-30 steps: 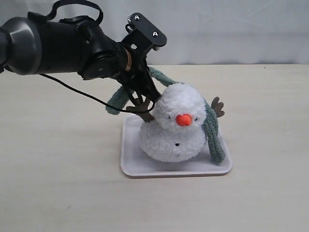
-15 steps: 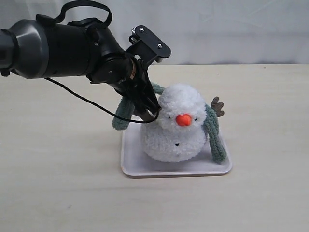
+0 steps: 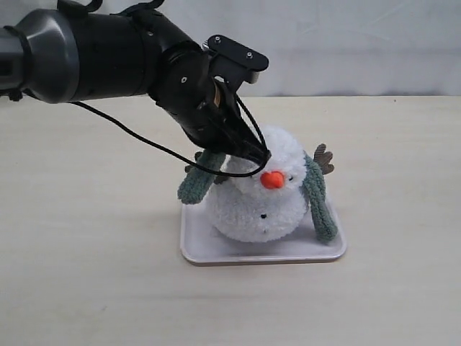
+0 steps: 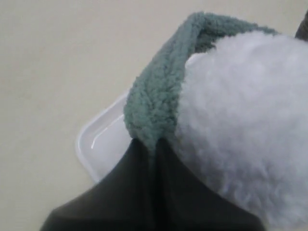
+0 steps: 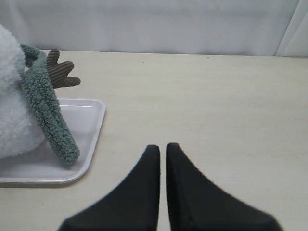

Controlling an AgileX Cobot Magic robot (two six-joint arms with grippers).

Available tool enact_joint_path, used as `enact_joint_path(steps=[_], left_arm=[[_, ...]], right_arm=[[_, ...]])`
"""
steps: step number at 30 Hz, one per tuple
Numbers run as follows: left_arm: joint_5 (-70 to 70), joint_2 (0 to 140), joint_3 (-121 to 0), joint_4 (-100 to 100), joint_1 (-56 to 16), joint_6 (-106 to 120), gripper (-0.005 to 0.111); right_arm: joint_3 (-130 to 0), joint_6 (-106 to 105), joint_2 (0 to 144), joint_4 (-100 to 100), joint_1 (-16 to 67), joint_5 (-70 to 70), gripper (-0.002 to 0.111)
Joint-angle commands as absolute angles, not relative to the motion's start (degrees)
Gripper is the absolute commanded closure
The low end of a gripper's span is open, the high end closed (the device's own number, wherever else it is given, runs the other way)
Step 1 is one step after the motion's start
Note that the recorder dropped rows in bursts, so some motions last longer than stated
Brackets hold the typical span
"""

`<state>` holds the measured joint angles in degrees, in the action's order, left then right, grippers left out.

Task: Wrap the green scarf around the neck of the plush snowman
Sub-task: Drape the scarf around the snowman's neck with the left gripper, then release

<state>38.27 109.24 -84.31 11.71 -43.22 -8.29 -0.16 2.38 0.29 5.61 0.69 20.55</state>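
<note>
scarf (image 3: 319,202): fuzzy knitted cloth, matt
snowman (image 3: 252,213): fluffy white plush
tray (image 3: 209,249): smooth plastic, glossy
desk (image 3: 86,252): smooth, matt
left arm (image 3: 94,54): dark shell, slight sheen

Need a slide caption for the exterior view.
Left gripper grips the green scarf beside the plush snowman's face; both scarf ends hang down, snowman on a white tray.

The right gripper (image 5: 162,151), jaws nearly together and empty, hovers over the table (image 5: 221,101), apart from the green scarf (image 5: 48,118).

The plush snowman (image 3: 256,209) sits in the tray (image 3: 216,252) on the table (image 3: 86,274), the scarf (image 3: 318,205) hanging down both its sides.
</note>
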Motion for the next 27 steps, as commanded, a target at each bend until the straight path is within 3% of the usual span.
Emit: enact_joint_path(steps=[1,5,14,27], left_arm=[[40.70,109.15,-84.73,1.59,-43.44,-0.76,0.107],[39.57,109.36,-84.73,-7.56,-44.18,5.66,0.107],[41.79,115.97,-84.62,-6.61,-44.26,5.77,0.107],[42.81,112.68,-84.74,-6.29,-44.26,6.17,0.107]], right_arm=[[0.00,2.24,0.00,5.42,0.79,20.02,0.104],[0.00,2.24,0.00,5.42,0.79,20.02,0.104],[0.00,2.24,0.00,5.42,0.79,20.02,0.104],[0.00,2.24,0.00,5.42,0.79,20.02,0.104]])
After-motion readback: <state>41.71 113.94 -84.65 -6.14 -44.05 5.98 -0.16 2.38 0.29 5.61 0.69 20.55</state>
